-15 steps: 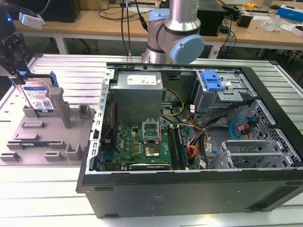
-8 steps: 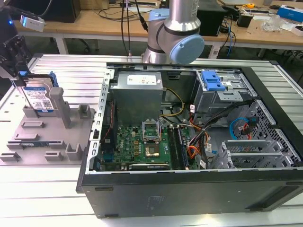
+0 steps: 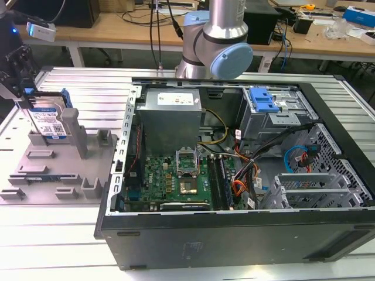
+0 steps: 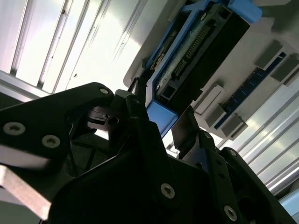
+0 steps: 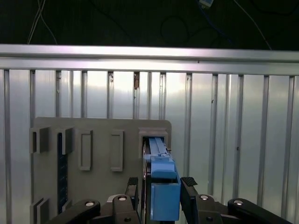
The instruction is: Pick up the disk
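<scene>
Hand straddles the upright disk at the tray corner; whether it's clamped, I cannot tell; a loose pinch could drop it.

A ribbed aluminium table carries two things: a grey fixture tray towards the exterior view's left and, just beside it, an open black computer case.

I can read no text. The disk, outside the computer case, bears a white-and-blue label, the power supply inside the case a white sticker; their print is illegible.
</scene>
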`<move>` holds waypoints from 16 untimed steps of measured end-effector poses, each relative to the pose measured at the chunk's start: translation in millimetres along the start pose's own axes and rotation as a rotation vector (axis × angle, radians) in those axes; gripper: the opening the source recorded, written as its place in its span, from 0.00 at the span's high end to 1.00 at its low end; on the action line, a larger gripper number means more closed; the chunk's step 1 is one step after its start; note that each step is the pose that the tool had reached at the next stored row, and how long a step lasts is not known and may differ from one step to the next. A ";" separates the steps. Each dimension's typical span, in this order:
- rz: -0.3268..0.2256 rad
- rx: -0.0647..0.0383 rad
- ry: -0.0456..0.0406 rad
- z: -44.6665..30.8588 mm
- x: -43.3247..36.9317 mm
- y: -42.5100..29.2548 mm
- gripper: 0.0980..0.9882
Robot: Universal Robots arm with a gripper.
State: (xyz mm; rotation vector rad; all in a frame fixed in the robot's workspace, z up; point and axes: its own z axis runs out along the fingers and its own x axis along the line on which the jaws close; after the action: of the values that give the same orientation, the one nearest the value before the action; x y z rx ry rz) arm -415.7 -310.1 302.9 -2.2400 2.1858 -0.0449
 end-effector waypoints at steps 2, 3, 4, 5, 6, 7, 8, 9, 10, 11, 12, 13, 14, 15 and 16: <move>0.000 0.000 0.0001 0.8 0.0 0.0 0.57; 0.000 0.000 0.0000 1.2 0.0 -0.1 0.57; 0.000 0.000 0.0001 1.6 0.1 -0.1 0.57; 0.000 0.000 0.0001 1.8 0.1 -0.2 0.57; 0.000 0.000 0.0000 2.0 0.1 -0.3 0.57; 0.000 0.000 0.0000 2.1 0.1 -0.3 0.57; 0.000 0.000 0.0001 2.2 0.1 -0.4 0.57; 0.000 0.000 0.0001 2.3 0.1 -0.4 0.57; 0.000 0.000 0.0000 2.4 0.1 -0.5 0.57; 0.000 0.000 0.0000 2.5 0.1 -0.5 0.57; 0.000 0.000 0.0000 2.6 0.1 -0.5 0.57; 0.000 0.000 0.0000 2.8 0.1 -0.5 0.57; 0.000 0.000 0.0001 2.8 0.1 -0.5 0.57; 0.000 0.000 0.0000 2.9 0.1 -0.5 0.57; 0.000 0.000 0.0001 3.0 0.1 -0.5 0.57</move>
State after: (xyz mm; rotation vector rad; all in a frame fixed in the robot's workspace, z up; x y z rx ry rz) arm -415.1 -310.2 300.0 -2.2402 2.1858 -0.0449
